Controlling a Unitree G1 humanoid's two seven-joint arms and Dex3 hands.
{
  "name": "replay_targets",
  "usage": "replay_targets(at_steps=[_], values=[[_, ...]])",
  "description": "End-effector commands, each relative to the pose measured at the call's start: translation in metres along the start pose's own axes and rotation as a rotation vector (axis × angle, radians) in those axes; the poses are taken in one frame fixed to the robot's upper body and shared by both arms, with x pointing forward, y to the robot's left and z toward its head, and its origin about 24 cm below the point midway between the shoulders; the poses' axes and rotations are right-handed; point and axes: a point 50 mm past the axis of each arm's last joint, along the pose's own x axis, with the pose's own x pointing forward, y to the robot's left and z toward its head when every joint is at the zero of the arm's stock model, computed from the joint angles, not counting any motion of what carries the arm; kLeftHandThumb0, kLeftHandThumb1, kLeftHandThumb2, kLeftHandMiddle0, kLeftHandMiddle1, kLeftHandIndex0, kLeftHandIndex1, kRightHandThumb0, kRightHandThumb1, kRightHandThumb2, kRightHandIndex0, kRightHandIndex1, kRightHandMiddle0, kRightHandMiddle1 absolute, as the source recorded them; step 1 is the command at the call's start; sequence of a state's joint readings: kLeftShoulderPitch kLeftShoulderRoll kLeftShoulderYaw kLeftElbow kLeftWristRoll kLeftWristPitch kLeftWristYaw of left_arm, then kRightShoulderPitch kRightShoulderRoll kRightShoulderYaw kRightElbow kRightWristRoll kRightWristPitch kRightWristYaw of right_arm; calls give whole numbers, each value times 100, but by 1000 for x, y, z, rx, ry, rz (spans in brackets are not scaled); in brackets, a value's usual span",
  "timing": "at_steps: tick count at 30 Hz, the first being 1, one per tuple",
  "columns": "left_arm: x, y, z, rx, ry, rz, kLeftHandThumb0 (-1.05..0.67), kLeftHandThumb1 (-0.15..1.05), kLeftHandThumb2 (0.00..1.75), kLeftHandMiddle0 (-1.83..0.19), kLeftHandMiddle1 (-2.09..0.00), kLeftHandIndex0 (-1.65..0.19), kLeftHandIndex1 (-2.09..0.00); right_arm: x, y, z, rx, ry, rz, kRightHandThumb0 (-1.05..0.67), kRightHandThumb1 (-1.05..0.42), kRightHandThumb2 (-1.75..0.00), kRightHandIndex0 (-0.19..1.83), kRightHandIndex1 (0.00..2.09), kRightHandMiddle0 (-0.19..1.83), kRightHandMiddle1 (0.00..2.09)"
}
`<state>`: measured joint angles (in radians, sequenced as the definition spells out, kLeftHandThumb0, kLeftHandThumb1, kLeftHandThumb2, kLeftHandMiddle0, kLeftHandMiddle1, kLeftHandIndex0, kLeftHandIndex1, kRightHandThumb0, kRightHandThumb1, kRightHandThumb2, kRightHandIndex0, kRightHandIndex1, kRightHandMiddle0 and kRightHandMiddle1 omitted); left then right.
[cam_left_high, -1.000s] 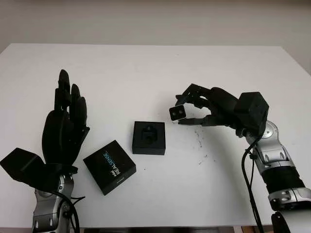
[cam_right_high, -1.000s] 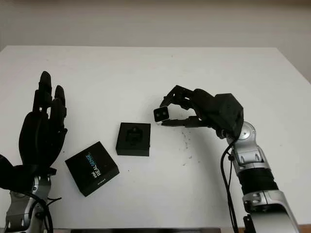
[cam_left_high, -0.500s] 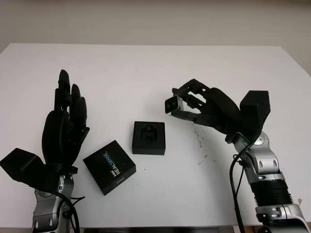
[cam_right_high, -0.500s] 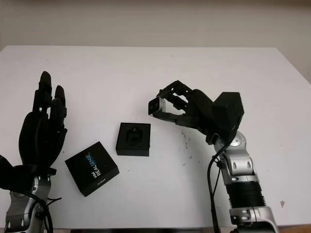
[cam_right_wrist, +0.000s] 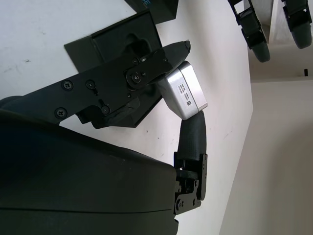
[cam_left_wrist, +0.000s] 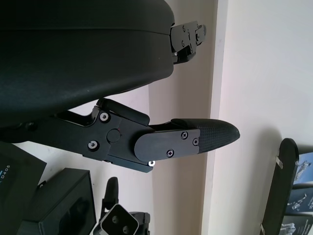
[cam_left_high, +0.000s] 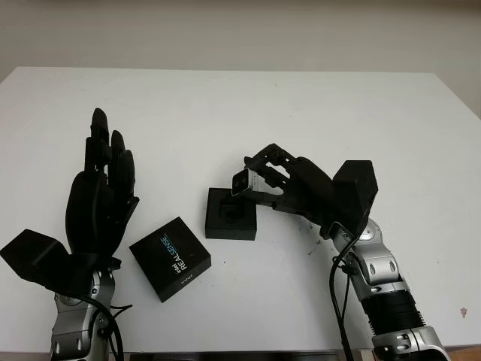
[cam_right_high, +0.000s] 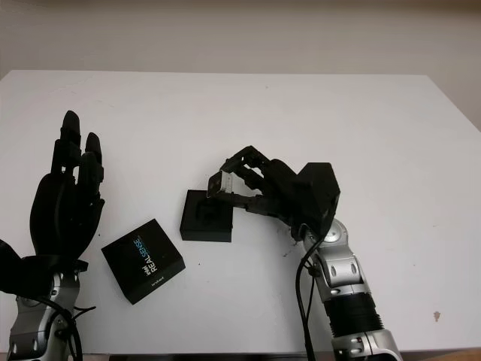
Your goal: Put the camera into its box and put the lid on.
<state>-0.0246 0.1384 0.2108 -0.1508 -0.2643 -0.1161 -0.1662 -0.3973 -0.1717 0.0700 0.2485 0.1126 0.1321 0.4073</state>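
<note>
we are carrying the camera to its box; the drop-in is not yet done.

our right robot hand [cam_left_high: 264,183] has its fingers clamped on the small silver camera [cam_left_high: 241,182], held in the air just over the right edge of the open black box [cam_left_high: 230,214] on the white tabletop [cam_left_high: 248,105]. we judge the next move calls for shifting a little further over the moulded recess, turning the camera to match it, lowering, then letting go. the camera's lens face points toward the left side of the scene and slightly toward us, and its long axis seems to run back into the fingers. the lid [cam_left_high: 170,258], printed side up, lies near the box, to its left and nearer us, apart from it. our left robot hand [cam_left_high: 100,199] is open, raised beside the lid.
</note>
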Motion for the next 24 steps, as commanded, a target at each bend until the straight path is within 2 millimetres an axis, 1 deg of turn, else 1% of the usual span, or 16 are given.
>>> replay_targets(at_steps=[1, 5, 10, 16, 24], values=[[1, -2, 3, 4, -16, -8, -75, 105, 47, 16, -5, 17, -5, 4, 5, 4, 6, -15, 12, -35, -98, -4, 14, 13, 20, 188], [1, -2, 3, 3, -17, -10, -74, 105, 47, 15, -6, 17, -5, 6, 11, 0, 12, -4, 27, -35, -99, -5, 12, 12, 19, 185], [1, -2, 3, -2, -18, -12, -74, 105, 47, 16, -5, 17, -6, 7, 15, -7, 38, 17, 31, -35, -99, -5, 11, 11, 17, 188], [1, -2, 2, -5, -15, -9, -75, 105, 47, 16, -5, 17, -6, 6, 21, -10, 50, 18, 45, -39, -99, -5, 11, 10, 17, 188], [1, -1, 2, 5, -16, -14, -75, 105, 48, 16, -5, 17, -5, 4, 27, -15, 47, 27, 52, -36, -100, -6, 11, 10, 15, 192]])
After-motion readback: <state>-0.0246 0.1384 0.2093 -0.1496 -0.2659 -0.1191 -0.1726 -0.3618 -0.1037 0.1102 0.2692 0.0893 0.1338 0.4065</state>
